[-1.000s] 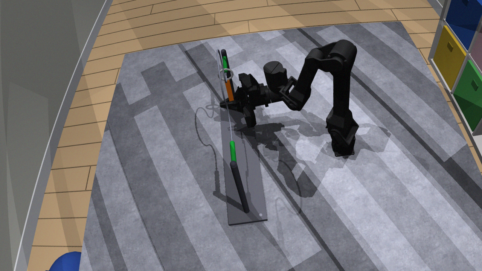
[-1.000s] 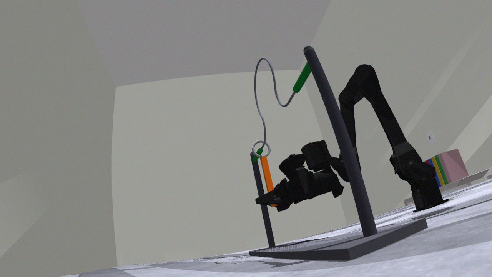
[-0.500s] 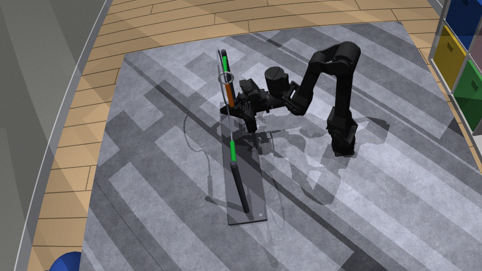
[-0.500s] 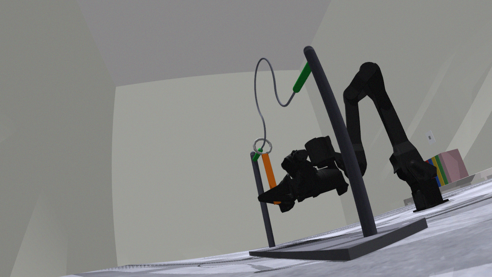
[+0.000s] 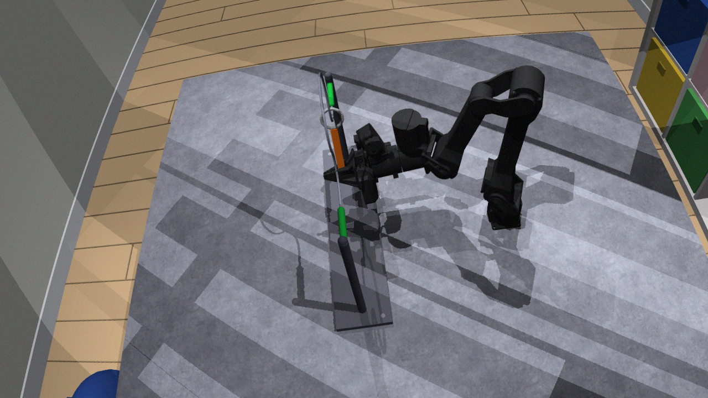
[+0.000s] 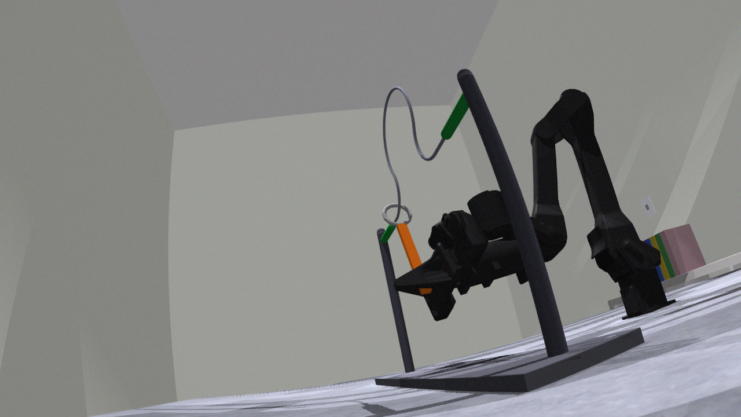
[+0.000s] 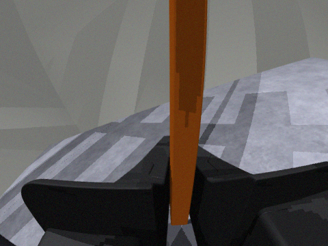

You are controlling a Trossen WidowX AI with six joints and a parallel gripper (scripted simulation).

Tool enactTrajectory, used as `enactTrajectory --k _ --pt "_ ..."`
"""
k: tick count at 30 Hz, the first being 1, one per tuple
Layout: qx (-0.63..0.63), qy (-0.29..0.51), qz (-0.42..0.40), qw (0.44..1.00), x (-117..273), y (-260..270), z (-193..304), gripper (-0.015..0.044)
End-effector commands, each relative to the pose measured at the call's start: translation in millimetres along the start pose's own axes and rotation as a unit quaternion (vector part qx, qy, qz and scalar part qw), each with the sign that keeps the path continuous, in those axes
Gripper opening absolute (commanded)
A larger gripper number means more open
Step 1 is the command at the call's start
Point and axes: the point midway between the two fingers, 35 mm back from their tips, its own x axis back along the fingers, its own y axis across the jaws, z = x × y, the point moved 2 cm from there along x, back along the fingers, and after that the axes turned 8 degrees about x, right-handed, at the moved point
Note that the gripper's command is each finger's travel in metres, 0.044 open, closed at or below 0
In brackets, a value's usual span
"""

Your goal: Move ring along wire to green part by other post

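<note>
Guiding the ring (image 5: 321, 118) (image 6: 384, 215) along the bend calls for small, slow moves, keeping the thin grey wire (image 5: 340, 193) (image 6: 384, 129) near the middle of its opening. My gripper (image 5: 339, 170) (image 6: 420, 282) (image 7: 172, 142) is clamped on the lower part of the orange handle (image 5: 337, 143) (image 6: 407, 241) (image 7: 186, 143). The ring is just past the far green sleeve (image 5: 330, 94) (image 6: 387, 233), around the grey part as far as I can judge. I should lift with the wire's climb and turn my wrist as it curves, so the ring stays square to it. Up ahead stand a tall hump and a dip before the near green sleeve (image 5: 342, 221) (image 6: 454, 118). In the top view the wire passes over my fingertips; whether they have room I can't tell, so I'd keep them low and clear. The near post (image 5: 352, 275) (image 6: 510, 197) may crowd my arm later.
</note>
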Motion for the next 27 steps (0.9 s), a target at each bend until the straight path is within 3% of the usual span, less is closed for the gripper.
enactTrajectory --k 1,27 --pt "-0.038 -0.001 -0.002 0.999 0.9 12.5 -1.5 -0.0150" --pt "-0.249 0.114 -0.069 0.959 32.0 70.7 -35.7 -0.0150"
